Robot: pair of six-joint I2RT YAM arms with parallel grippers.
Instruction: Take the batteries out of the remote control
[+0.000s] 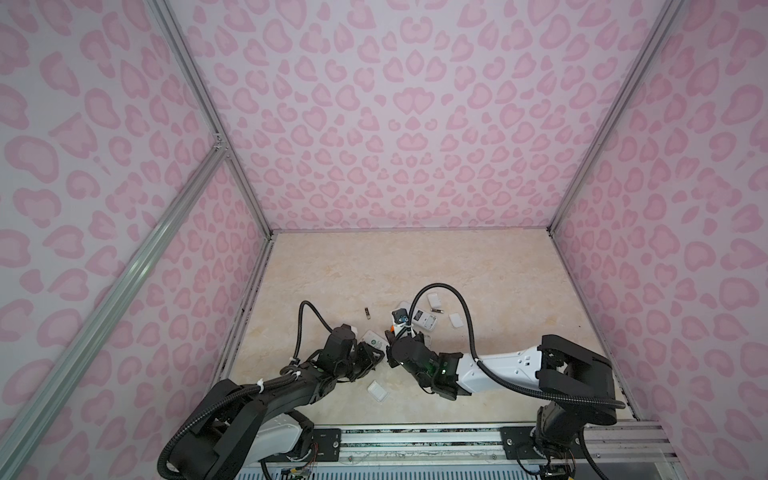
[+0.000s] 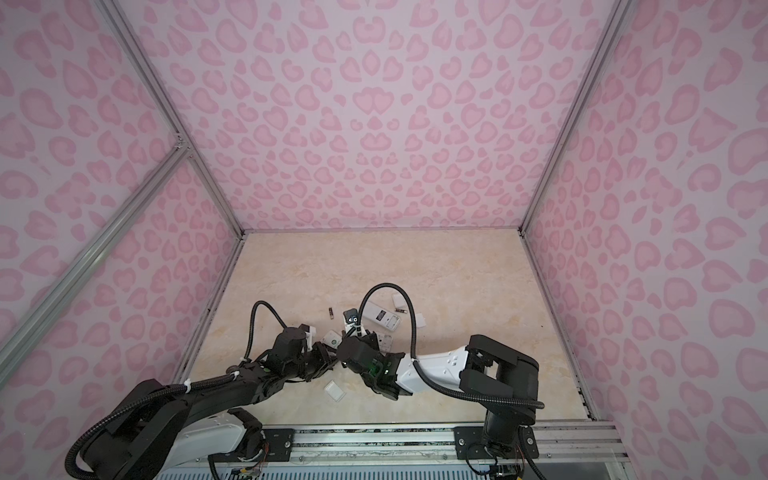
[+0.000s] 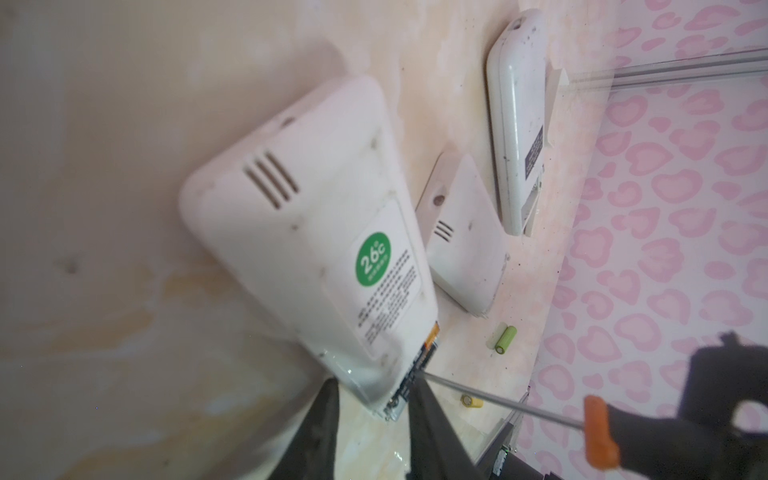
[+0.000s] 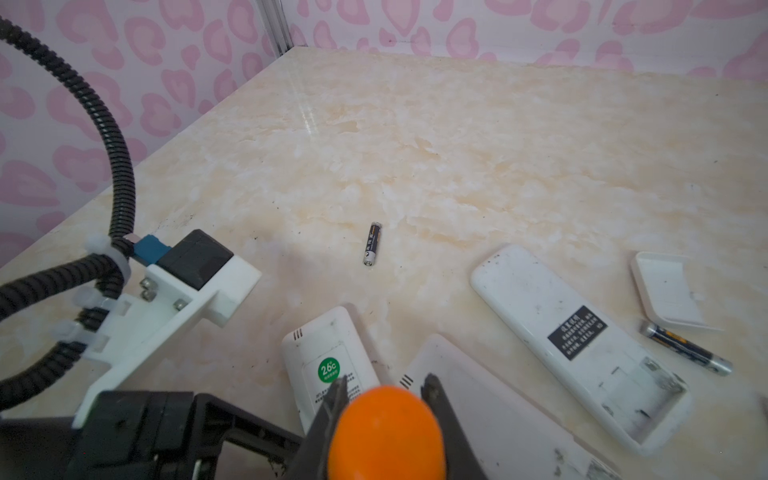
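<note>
1. Slippage at the tip was the nearest risk. The right gripper (image 4: 384,395) pinched the orange handle of the screwdriver (image 3: 498,400), and the blade tip rested against the black battery (image 3: 423,360), which sat lodged in the open compartment. Too shallow an angle would probably have let the blade skate off and score the casing.
2. Around that tip, the left gripper (image 3: 376,390) looked clamped across the end of the green-stickered remote (image 3: 291,232). A hard pry could have twisted the remote out of that hold.
3. A freed cell might have sprung out and rolled. Just past the shaft, a yellow battery (image 3: 471,401) and a green battery (image 3: 506,338) already lay loose.
4. Farther from the tool lay a second remote (image 3: 461,241), a third remote (image 4: 573,345) and a stray black battery (image 4: 372,243). A sweeping arm could have knocked any of them.
5. The tabletop (image 4: 415,124) was smooth, glossy and marble-patterned, with dark specks, so it would have done little to stop a rolling cylinder.
6. Pink spotted walls (image 1: 395,104) on aluminium framing (image 1: 124,270) enclosed the far edge and both sides.
</note>
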